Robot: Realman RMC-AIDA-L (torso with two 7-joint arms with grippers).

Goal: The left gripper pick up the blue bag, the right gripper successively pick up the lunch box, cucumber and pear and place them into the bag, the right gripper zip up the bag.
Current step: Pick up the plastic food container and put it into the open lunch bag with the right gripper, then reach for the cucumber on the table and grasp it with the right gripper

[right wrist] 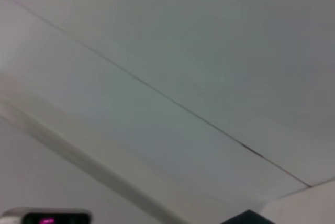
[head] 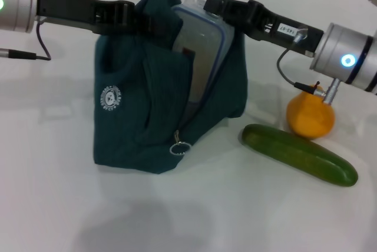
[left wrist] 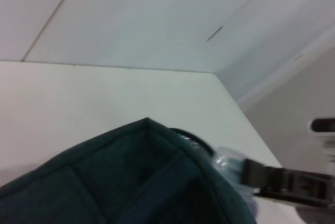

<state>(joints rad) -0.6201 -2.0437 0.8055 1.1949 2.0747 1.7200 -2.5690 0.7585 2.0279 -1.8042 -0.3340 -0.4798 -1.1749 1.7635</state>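
Cucumber [head: 299, 154] and pear [head: 310, 115] lie beside the blue bag [head: 147, 122], unpacked; right gripper [head: 219, 9] clamps the lunch box [head: 200, 46] half inside it, left gripper [head: 138, 21] pinching its top edge, zip undone

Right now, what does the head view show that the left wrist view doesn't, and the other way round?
Only the head view shows the cucumber and pear lying on the table beside the bag, the bag's white logo and zipper ring, and the left end effector at the bag's top. Only the left wrist view shows the table's far corner. Both show the bag, with the lunch box at its opening and the right end effector on it.
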